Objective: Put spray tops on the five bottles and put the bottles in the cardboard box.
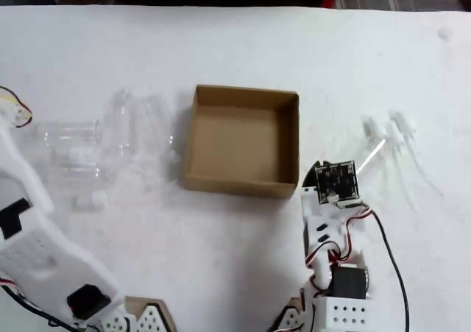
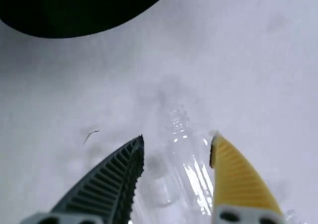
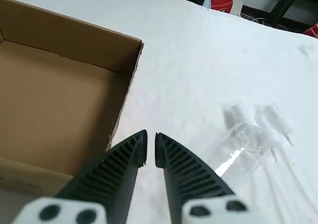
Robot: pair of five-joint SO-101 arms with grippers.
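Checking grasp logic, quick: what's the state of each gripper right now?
Left gripper: open, above a clear bottle, not clamped on it.
Right gripper: shut, holding nothing, beside the cardboard box.

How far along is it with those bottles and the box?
Nothing looks done: the brown cardboard box holds no bottles yet. In hand: the left pincer sits open above a clear plastic bottle lying on the white table. Still to do: the white spray tops lie loose, and the right pincer holds nothing.
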